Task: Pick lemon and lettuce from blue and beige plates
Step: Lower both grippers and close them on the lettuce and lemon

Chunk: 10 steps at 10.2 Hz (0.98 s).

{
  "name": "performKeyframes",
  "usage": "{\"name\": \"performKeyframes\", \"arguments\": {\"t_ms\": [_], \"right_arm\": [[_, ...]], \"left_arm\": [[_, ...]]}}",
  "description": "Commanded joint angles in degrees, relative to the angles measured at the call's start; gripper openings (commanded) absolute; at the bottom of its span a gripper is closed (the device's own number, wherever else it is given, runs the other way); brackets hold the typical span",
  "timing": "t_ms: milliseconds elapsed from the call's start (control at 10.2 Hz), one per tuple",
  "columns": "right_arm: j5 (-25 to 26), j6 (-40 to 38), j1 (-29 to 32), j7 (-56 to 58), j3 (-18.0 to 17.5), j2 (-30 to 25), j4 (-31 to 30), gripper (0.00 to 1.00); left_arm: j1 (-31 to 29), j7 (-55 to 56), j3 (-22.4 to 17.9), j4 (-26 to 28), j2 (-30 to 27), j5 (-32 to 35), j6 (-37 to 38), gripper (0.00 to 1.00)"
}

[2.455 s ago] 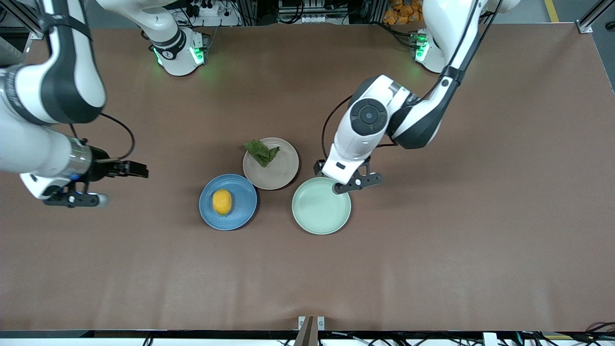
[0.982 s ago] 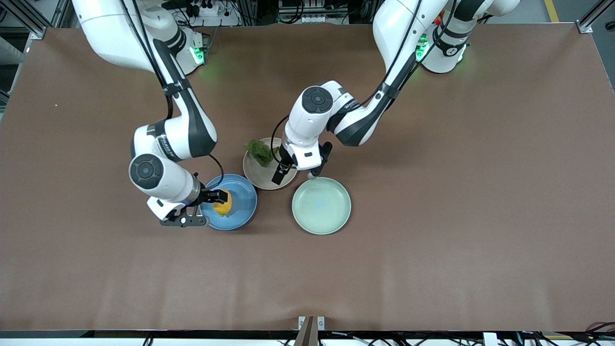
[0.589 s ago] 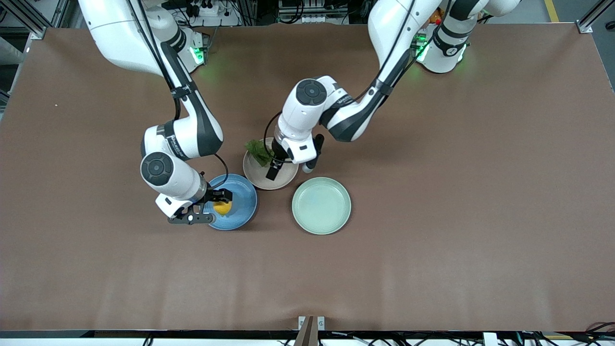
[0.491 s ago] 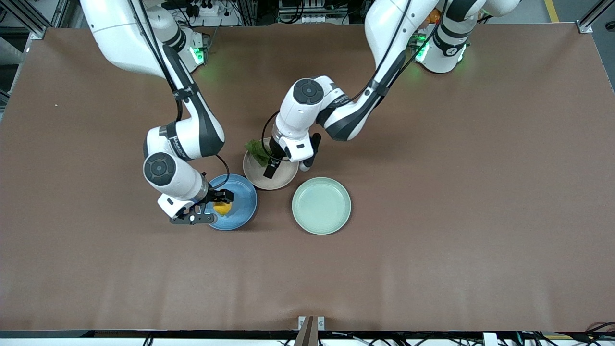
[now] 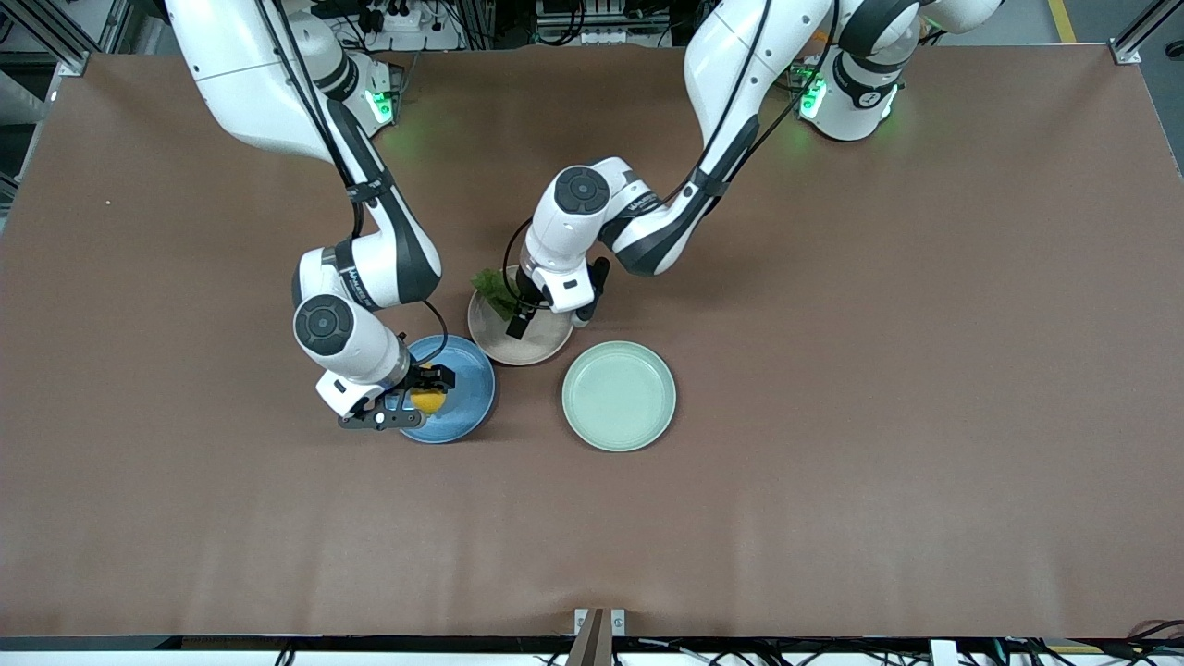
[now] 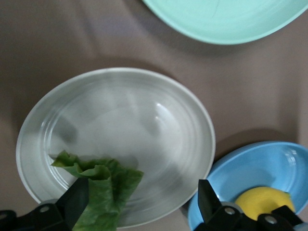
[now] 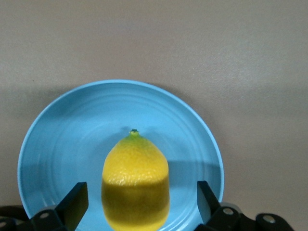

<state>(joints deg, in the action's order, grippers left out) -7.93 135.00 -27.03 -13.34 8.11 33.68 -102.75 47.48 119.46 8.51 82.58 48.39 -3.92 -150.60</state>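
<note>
Brown table (image 5: 832, 370), both arms down at the plates.
Right gripper (image 7: 139, 207) spread wide around the lemon (image 7: 135, 180) on the blue plate (image 7: 57, 139); left gripper (image 6: 139, 204) wide too, probably just over the lettuce (image 6: 103, 192) on the beige plate (image 6: 144, 125).

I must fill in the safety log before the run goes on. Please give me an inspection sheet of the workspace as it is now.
Surface: brown table, flat, nothing spilled.
Job's things: lemon on the blue plate; lettuce on the beige plate, at its rim.
Clutter: mint-green plate with nothing on it, beside the beige plate toward the left arm's end.
Grippers: right gripper open, fingers either side of the lemon; left gripper open over the beige plate, one finger at the lettuce.
Cables: black cables loop along both wrists, off the table.
Surroundings: frames and wiring past the arms' bases.
</note>
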Motion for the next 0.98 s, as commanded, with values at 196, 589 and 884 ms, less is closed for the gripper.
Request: {"name": "performKeyframes", "arguments": {"t_ms": [196, 589, 884], "right_arm": [[-1.0, 2.6, -1.5, -0.5, 0.3, 1.6, -0.4, 1.0], [-1.0, 4.3, -1.5, -0.5, 0.3, 2.8, -0.4, 1.0], [-1.0, 4.0, -1.4, -0.3, 0.3, 2.8, -0.4, 0.55]], "left_arm": [[2.2, -0.5, -0.4, -1.3, 2.3, -1.6, -3.1, 1.0], [3.5, -0.5, -0.5, -2.5, 4.6, -1.5, -4.7, 1.0], [4.5, -0.5, -1.0, -2.9, 5.3, -1.4, -4.7, 1.0]]}}
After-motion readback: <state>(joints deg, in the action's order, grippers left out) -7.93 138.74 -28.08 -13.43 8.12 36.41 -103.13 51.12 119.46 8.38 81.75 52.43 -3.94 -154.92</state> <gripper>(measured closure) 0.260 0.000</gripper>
